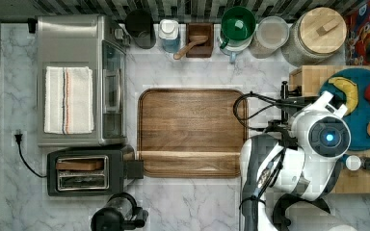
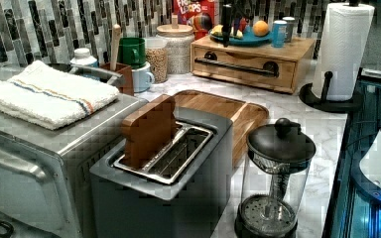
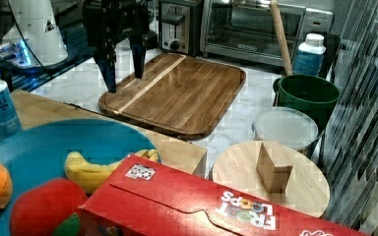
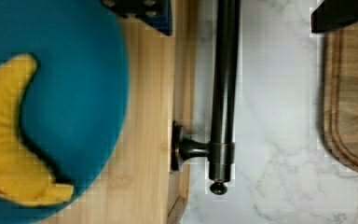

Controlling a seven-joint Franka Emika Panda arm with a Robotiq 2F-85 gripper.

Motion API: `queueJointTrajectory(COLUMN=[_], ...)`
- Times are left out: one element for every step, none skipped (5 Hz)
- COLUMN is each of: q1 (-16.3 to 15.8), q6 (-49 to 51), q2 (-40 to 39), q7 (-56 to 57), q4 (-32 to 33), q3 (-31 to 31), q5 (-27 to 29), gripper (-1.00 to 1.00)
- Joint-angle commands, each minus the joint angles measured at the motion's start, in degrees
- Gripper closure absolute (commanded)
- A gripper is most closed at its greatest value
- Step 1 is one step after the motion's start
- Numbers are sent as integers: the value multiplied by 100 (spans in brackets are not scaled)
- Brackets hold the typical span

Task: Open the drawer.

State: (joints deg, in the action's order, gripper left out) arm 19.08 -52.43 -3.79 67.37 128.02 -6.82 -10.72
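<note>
above the drawer [image 2: 248,67], right view shows jaws apart; wrist view shows its handle [image 4: 223,88], seemingly untouched.

The red cereal box [image 3: 216,206] carries "FROOT LOOPS" in white and coloured letters on its top flap in the right view, beside a small square code sticker [image 3: 140,172] too fine to read. In the left view the same box [image 2: 193,12] shows "LOOPS" on its front. No other lettering can be made out.
</note>
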Motion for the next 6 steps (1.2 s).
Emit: queueJointTrajectory(q1=[-62,-13,134,37,-148,-587], q6=[-1115,-1440,-1628,-1371,-1305,-1145], q2=[-415,-477,-614,-550,-556,-635], q7=[-570,-534,-55,-222,-493,-1517], q4=[657,805,777,723,680,531], q3=[2,-88,-92,-45,28,-17], q5=[-161,-330,-194,-49,81,-218], gripper=[-100,-100,-100,-100,-100,-100])
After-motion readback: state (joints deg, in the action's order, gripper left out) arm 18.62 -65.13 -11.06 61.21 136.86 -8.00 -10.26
